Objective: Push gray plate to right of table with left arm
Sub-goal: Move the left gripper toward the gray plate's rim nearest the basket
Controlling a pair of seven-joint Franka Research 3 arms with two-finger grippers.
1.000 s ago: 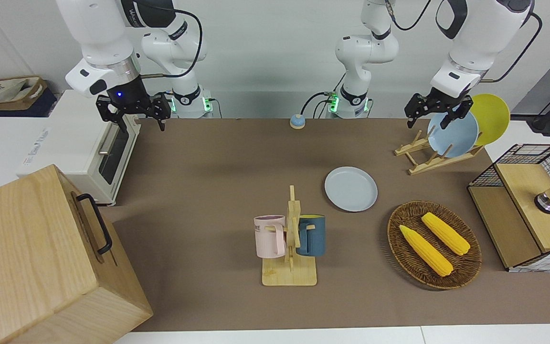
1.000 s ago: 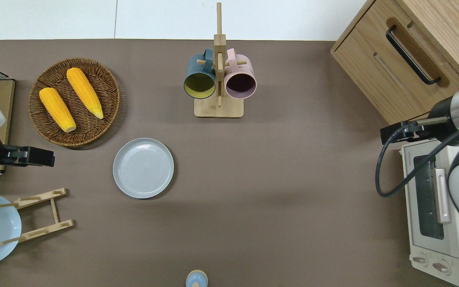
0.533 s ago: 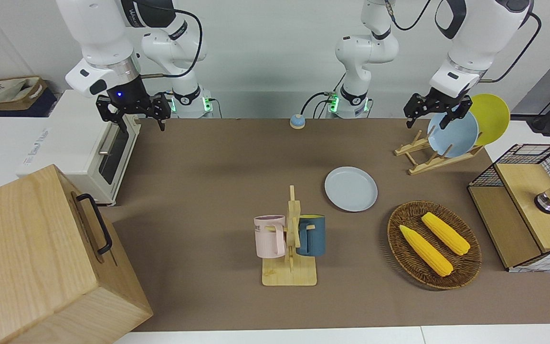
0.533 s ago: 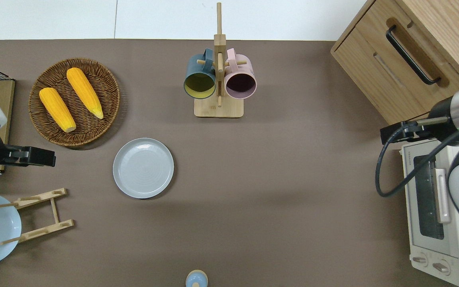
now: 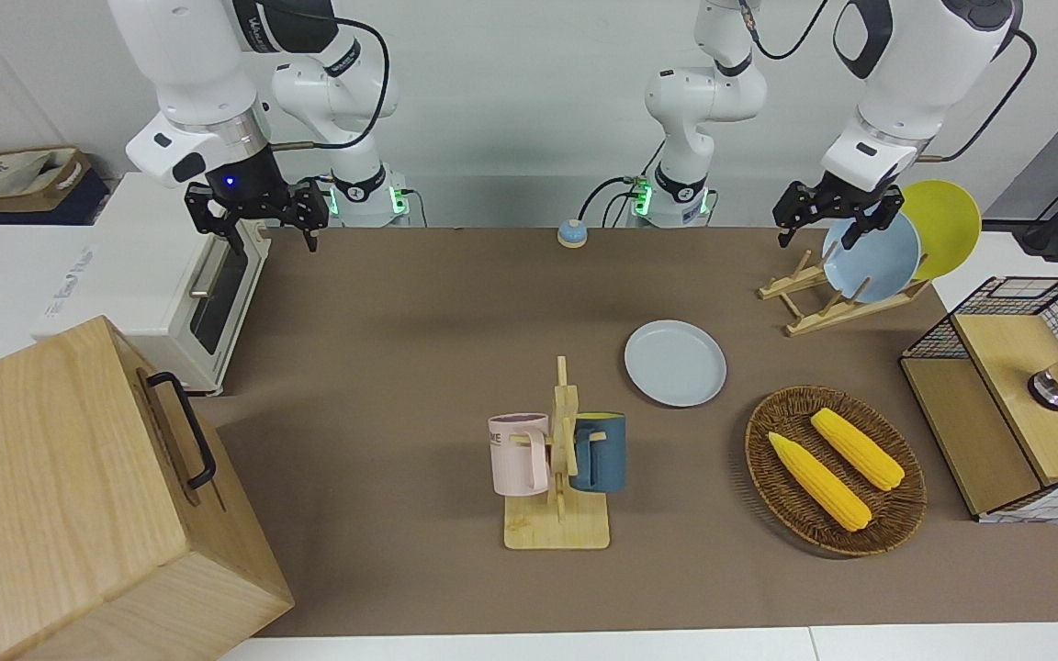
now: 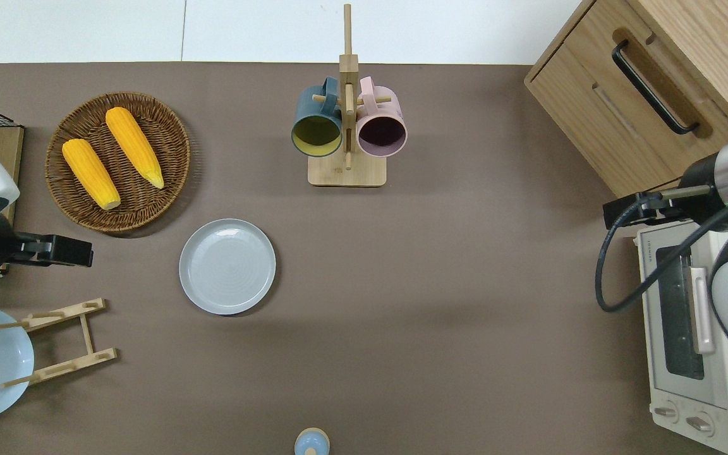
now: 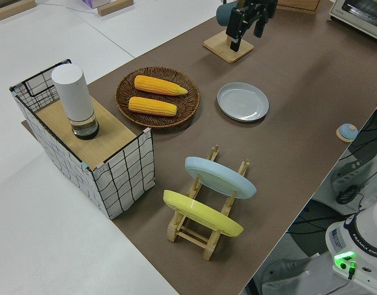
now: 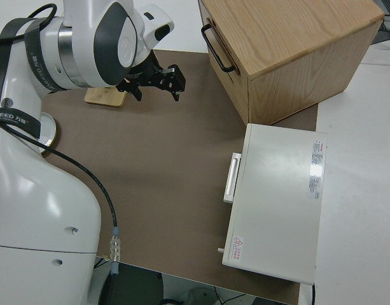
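The push has not begun: this looks like the approach step, with the left hand [image 6: 64,251] up in the air over bare counter [image 6: 465,284], between the wicker basket of corn [image 6: 117,162] and the wooden plate rack [image 6: 64,341] as the overhead view shows it, and well apart from the gray plate [image 6: 227,266]. The gray plate lies flat on the counter, just beside the basket and nearer to the robots than it, toward the left arm's end of the counter.

Next, I judge, the hand must come down to the plate's level at the rim that faces the left arm's end, so that a sideways sweep drives the plate across toward the right arm's end. The low rim gives little to bear on, so the fingers need to sit close to the counter or they may ride over the edge. The open stretch of counter from the plate toward the toaster oven [image 6: 699,341] looks free of obstacles; the mug stand [image 6: 347,170] sits farther from the robots than that path.

In the front view the left hand's fingers [image 5: 784,229] stand spread, holding nothing and touching nothing. The right arm is parked, its hand [image 5: 264,225] also spread and empty.
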